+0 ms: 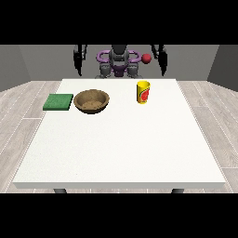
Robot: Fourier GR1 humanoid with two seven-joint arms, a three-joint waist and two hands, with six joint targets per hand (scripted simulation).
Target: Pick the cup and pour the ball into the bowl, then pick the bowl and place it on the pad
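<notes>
On table [116,148]: bowl [92,101], yellow cup [143,92], green pad [58,102].

A yellow cup [143,92] is set upright at the table's [121,153] far right. A brown bowl [92,101] is placed left of it, and a green pad [58,102] lies just beside the bowl at the far left edge. A red ball [146,58] is seen in the air above the cup.

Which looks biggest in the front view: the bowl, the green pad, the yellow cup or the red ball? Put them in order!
1. Bowl, a bit wider than the pad.
2. Green pad, close to the bowl in width but flatter.
3. Yellow cup.
4. Red ball, smallest.
</notes>
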